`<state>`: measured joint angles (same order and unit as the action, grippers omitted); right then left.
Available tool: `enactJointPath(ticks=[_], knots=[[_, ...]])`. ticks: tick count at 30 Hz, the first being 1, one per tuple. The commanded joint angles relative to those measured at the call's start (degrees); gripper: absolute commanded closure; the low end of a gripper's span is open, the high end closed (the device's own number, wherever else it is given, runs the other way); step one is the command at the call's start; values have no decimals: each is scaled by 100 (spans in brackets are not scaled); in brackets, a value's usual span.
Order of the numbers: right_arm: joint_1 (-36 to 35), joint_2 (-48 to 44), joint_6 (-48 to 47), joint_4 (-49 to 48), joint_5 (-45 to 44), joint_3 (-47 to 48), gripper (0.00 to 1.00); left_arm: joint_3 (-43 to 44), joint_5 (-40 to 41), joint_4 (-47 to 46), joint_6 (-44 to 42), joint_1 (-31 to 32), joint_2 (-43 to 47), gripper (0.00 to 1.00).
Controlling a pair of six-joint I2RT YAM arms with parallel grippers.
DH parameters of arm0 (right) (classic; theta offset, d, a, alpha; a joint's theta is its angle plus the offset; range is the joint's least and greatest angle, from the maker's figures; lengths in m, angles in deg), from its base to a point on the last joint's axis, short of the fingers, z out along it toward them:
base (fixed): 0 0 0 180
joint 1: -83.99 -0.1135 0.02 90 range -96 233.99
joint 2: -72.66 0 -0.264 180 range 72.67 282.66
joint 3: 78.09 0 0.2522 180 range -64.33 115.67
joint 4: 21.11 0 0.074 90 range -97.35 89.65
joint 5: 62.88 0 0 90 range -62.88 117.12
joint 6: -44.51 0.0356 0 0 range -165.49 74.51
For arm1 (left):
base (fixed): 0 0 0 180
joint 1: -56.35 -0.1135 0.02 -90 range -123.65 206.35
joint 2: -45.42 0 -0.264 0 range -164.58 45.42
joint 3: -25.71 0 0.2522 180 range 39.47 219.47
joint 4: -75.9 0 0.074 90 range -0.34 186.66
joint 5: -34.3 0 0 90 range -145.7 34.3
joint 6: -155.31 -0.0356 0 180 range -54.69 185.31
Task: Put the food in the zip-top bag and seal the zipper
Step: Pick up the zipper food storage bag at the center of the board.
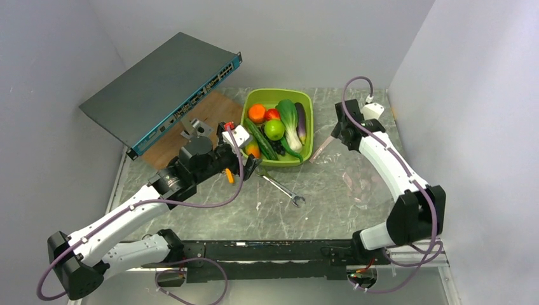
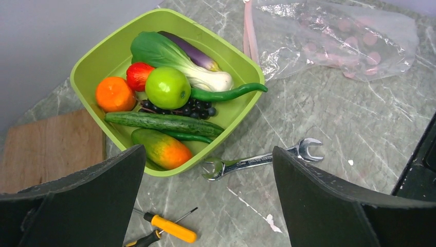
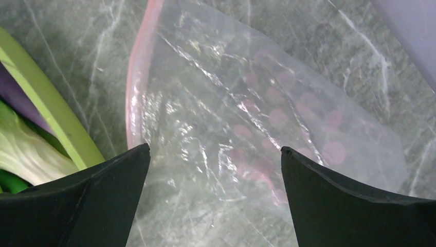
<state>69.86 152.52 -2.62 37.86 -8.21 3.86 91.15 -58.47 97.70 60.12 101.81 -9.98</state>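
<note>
The food sits in a lime-green tub [image 2: 82,67]: a round green fruit [image 2: 167,87], a red tomato [image 2: 139,75], an orange [image 2: 114,94], dark grapes [image 2: 198,108], a long cucumber [image 2: 164,122], bok choy [image 2: 175,59] and a purple eggplant [image 2: 193,51]. The clear zip-top bag [image 3: 247,103] lies flat on the table right of the tub, and its pink zipper [image 3: 134,87] faces the tub. My left gripper [image 2: 208,150] hovers open at the tub's near corner. Above the bag, my right gripper [image 3: 216,149] hangs open and holds nothing.
A silver wrench [image 2: 262,160] lies on the marble table just in front of the tub, with an orange-handled screwdriver [image 2: 169,228] under my left gripper. A wooden board [image 1: 191,127] and a tilted network switch [image 1: 159,89] stand at the back left. Grey walls enclose the table.
</note>
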Motion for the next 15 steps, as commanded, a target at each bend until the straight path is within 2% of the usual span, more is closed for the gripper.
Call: enactJointPath(ticks=[1,10,15], knots=[[-4,661,125,-60,-205,782,0,259,251,-128,-127,94,66,1],[7,2940,-238,545,-552,2686,0,235,259,-145,-231,113,65,1],[2,3803,-564,631,-612,3243,0,230,530,-147,-324,108,10,1]])
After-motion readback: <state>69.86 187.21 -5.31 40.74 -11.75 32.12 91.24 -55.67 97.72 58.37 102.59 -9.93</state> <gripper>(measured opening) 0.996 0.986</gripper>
